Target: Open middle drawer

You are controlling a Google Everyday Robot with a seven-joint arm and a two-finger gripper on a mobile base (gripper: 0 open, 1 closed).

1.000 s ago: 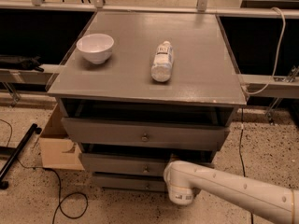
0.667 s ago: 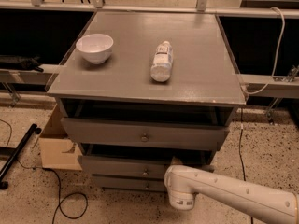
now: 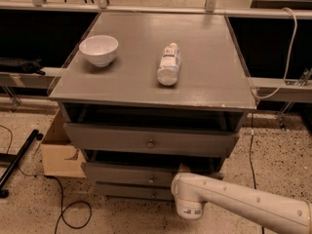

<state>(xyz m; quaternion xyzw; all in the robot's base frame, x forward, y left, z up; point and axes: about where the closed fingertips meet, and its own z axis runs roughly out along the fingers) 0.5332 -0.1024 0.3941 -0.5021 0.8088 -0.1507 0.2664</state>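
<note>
The grey cabinet point(image 3: 156, 89) has three drawer fronts. The top and widest one point(image 3: 107, 138) stands pulled out. Below it is the middle drawer point(image 3: 122, 173), out a little, with a dark gap above it and a small round knob point(image 3: 152, 180). The narrow bottom drawer point(image 3: 126, 191) sits under it. My white arm point(image 3: 243, 206) comes in from the lower right. Its rounded wrist point(image 3: 188, 201) is at the middle drawer's right end. My gripper point(image 3: 184, 169) reaches into the gap at that drawer's top right edge, mostly hidden behind the wrist.
On the cabinet top stand a white bowl point(image 3: 99, 49) at the left and a plastic bottle point(image 3: 168, 64) lying on its side in the middle. A cardboard box point(image 3: 57, 152) sits on the floor at the cabinet's left. Black cables point(image 3: 68, 213) lie on the speckled floor.
The arm's wrist has shifted slightly down and toward the camera. The middle drawer front seems to have come out a little with it.
</note>
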